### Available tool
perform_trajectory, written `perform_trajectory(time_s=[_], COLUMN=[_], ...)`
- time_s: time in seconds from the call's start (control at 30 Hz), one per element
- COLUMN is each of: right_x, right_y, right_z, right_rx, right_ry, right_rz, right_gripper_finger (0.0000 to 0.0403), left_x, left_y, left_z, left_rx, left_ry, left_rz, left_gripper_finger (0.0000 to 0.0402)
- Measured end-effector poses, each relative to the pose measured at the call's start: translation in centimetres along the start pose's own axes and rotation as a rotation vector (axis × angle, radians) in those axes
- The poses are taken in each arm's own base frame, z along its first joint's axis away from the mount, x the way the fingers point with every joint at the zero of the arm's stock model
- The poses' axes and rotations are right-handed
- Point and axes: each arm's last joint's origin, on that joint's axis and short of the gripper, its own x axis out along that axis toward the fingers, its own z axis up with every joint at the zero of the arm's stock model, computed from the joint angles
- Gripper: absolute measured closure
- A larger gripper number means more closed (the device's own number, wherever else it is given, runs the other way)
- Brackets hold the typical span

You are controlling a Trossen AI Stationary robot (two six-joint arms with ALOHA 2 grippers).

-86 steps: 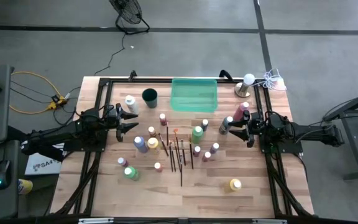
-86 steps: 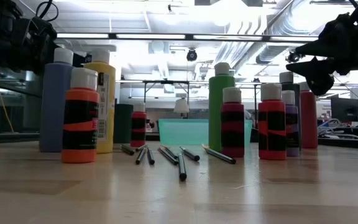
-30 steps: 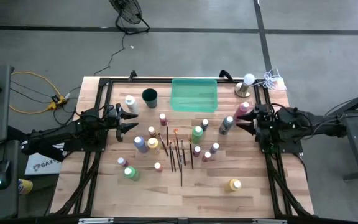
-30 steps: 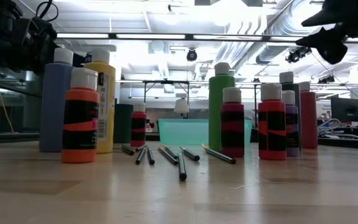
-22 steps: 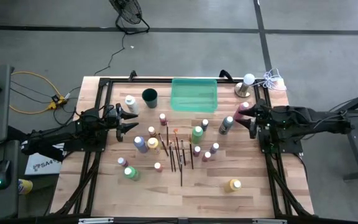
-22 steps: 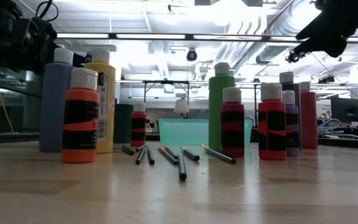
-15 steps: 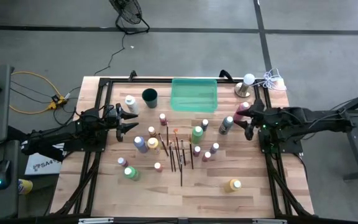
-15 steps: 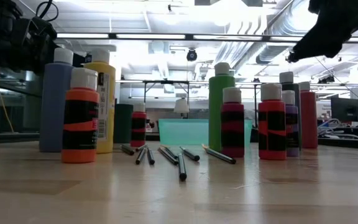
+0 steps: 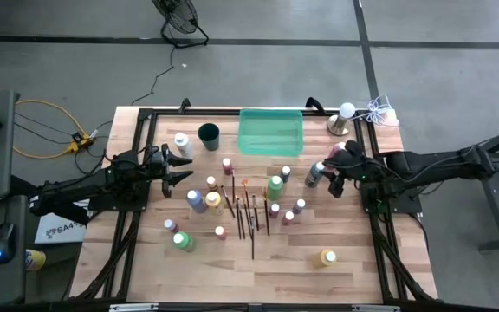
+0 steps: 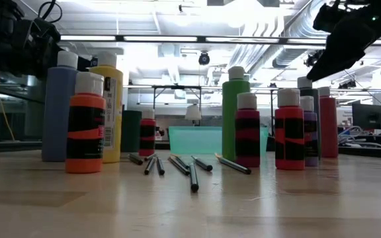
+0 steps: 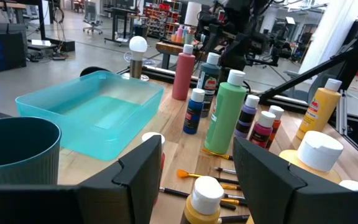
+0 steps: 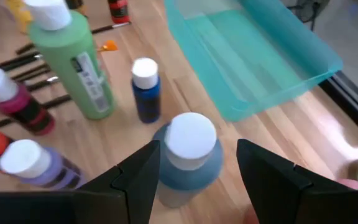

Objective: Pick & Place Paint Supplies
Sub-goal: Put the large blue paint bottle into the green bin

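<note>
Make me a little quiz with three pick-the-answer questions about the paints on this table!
1. Where is the right tool?
A. Over the green tray
B. Above the teal bottle with the white cap
C. Down by the brushes

2. What colour is the tallest bottle near the table's middle?
A. Green
B. Black
C. Orange

3. What is in the green tray?
A. Three bottles
B. Brushes
C. Nothing

Answers:
1. B: the right wrist view shows the teal bottle between that tool's spread fingers.
2. A: the big green bottle stands above its neighbours.
3. C: from above, the green tray shows only its bare floor.
</note>
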Motion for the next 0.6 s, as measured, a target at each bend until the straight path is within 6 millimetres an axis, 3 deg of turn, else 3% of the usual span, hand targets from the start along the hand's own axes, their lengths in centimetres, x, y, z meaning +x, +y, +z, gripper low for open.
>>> perform_trajectory(time_s=[0.6], right_x=[2.1], right_y=[1.1], right_z=[0.5], right_rx=[0.042], right_ry=[0.021], right_rz=[-0.045], right_gripper_finger=[0.0196], left_x=[0.0], left_y=[0.0], left_z=[0.0], left_rx=[0.000], left_ry=[0.000], left_rz=[0.000], left_gripper_finger=[0.0208])
